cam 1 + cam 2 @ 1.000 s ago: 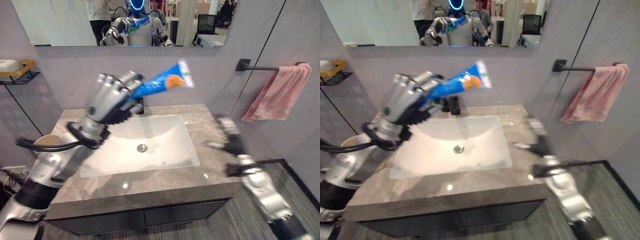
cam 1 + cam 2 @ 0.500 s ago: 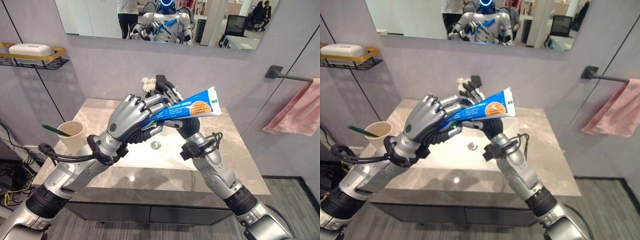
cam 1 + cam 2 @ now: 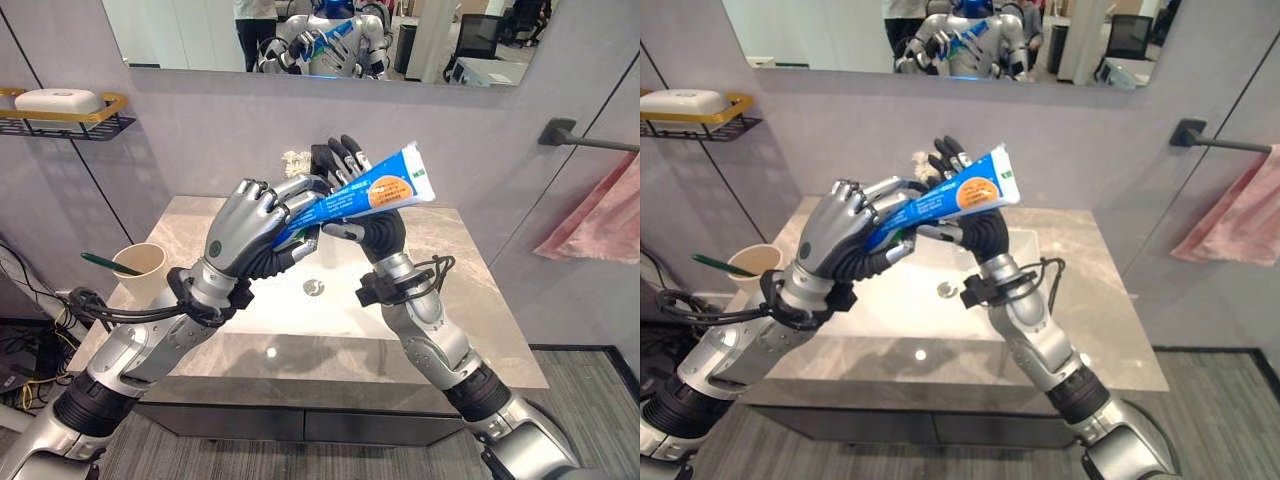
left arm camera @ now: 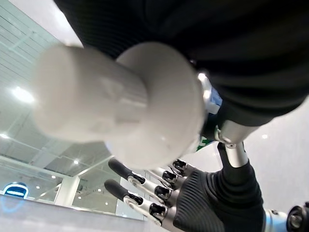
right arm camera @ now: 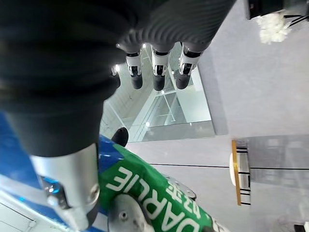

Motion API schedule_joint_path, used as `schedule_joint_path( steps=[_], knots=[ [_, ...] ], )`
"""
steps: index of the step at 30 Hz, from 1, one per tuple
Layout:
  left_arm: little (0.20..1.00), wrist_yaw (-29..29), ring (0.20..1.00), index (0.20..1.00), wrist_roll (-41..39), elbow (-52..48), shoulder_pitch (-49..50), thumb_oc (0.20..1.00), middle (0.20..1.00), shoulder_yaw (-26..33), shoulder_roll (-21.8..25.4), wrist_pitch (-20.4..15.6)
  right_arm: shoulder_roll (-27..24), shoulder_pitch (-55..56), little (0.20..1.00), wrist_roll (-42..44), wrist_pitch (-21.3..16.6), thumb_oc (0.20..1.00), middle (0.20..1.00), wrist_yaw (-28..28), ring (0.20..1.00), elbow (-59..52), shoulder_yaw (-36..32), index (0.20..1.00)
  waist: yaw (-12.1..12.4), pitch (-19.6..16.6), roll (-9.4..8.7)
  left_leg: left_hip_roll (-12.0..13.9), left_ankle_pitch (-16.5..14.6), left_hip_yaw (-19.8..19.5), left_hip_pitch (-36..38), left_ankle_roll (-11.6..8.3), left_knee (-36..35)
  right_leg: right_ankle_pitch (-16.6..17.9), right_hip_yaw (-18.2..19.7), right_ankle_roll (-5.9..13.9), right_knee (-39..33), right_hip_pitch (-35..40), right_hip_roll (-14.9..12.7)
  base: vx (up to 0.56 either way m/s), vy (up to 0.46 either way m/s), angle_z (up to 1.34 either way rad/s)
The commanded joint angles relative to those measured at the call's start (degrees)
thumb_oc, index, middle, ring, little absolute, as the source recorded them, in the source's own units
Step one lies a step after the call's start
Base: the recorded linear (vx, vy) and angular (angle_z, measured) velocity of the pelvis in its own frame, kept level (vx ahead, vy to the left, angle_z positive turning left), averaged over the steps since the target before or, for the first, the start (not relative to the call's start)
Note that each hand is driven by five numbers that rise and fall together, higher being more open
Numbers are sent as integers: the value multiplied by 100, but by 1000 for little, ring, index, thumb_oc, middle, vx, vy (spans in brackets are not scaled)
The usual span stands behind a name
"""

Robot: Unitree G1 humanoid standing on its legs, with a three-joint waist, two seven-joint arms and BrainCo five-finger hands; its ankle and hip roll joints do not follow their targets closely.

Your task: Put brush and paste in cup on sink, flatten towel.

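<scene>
My left hand [image 3: 248,226] is shut on the lower end of a blue toothpaste tube [image 3: 375,189], held slanting up above the white sink basin [image 3: 335,300]. The tube's white cap [image 4: 120,101] looms close in the left wrist view. My right hand [image 3: 378,232] stands open right behind the tube, its fingers [image 3: 345,158] straight up and its thumb under the tube [image 5: 149,193]. A paper cup [image 3: 142,272] with a green toothbrush [image 3: 100,262] in it sits on the counter's left end. A pink towel [image 3: 600,215] hangs bunched on the wall bar [image 3: 590,143] at the right.
The grey stone counter [image 3: 480,320] has a wall mirror [image 3: 200,30] above it. A wire shelf [image 3: 60,118] with a white soap bar [image 3: 58,99] hangs on the left wall. A small white flower piece [image 3: 292,163] sits behind the hands.
My right hand rose from the counter's right side to the tube and now rests behind it. The tube has tipped up a little. The camera has shifted.
</scene>
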Motion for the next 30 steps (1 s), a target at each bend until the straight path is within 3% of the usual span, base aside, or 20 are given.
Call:
schedule_joint_path(
  steps=[1, 9, 30],
  knots=[
    [200, 320, 200, 200, -215, 191, 3, 200, 200, -34, 109, 30, 330, -438, 1000, 778, -620, 1000, 1000, -130, 1000, -300, -557, 1000, 72, -360, -217, -50, 127, -235, -316, -77, 24, 84, -210, 499, 145, -118, -517, 0, 0, 0],
    [200, 291, 200, 200, -339, 297, 112, 200, 200, -77, -31, 77, 519, -284, 1000, 2132, -733, 1000, 1000, 471, 1000, -520, -394, 1000, 157, -314, -235, -53, 73, -268, -340, -81, 24, 54, -213, 502, 117, -117, -527, 9, 4, 1],
    [200, -120, 200, 200, -981, 242, 520, 200, 200, -35, -233, 66, 262, -172, 1000, 2290, -675, 1000, 1000, 580, 1000, -776, -460, 1000, 137, -258, -262, -8, 87, -265, -400, -95, 24, 58, -220, 505, 94, -150, -517, 7, -1, 1]
  ],
)
